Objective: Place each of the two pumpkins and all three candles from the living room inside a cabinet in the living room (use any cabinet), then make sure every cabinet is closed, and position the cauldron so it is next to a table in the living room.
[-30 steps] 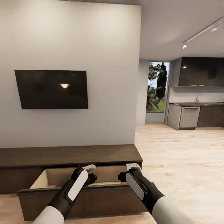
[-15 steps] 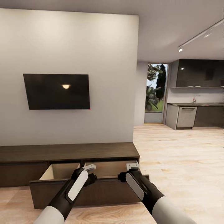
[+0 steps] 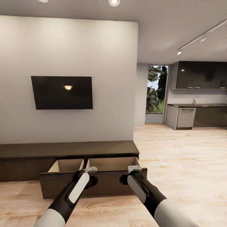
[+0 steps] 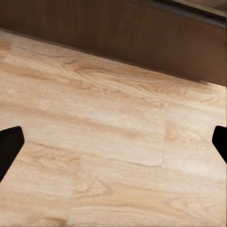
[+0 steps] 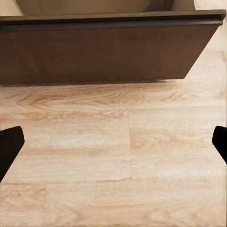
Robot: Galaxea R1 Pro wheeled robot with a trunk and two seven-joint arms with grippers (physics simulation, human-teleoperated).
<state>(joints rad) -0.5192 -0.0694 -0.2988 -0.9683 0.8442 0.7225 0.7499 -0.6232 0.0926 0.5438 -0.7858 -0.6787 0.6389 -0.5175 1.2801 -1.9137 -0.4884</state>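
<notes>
The long, low dark-brown cabinet [image 3: 69,149] stands against the wall under a television. Its wide drawer is pulled out; the dark front [image 3: 104,186] faces me and the pale beige interior [image 3: 110,164] shows above it, split by a divider. What lies inside is hidden by the front. My left gripper [image 3: 92,177] and right gripper [image 3: 128,175] hover side by side before the drawer front, apart from it. Both are open and empty: in the wrist views the left gripper [image 4: 113,146] and right gripper [image 5: 113,142] show dark fingertips far apart over bare floor. Pumpkins, candles, cauldron and table are out of view.
A black television [image 3: 62,92] hangs on the grey wall. The wall ends at a corner on the right, where light wooden floor [image 3: 183,164] runs toward a kitchen counter [image 3: 195,116] and a glazed doorway [image 3: 154,97] with plants outside.
The whole view has shifted: the cabinet now looks smaller and farther off, so the camera has backed away. Both arms keep the same pose and the drawer stays pulled out.
</notes>
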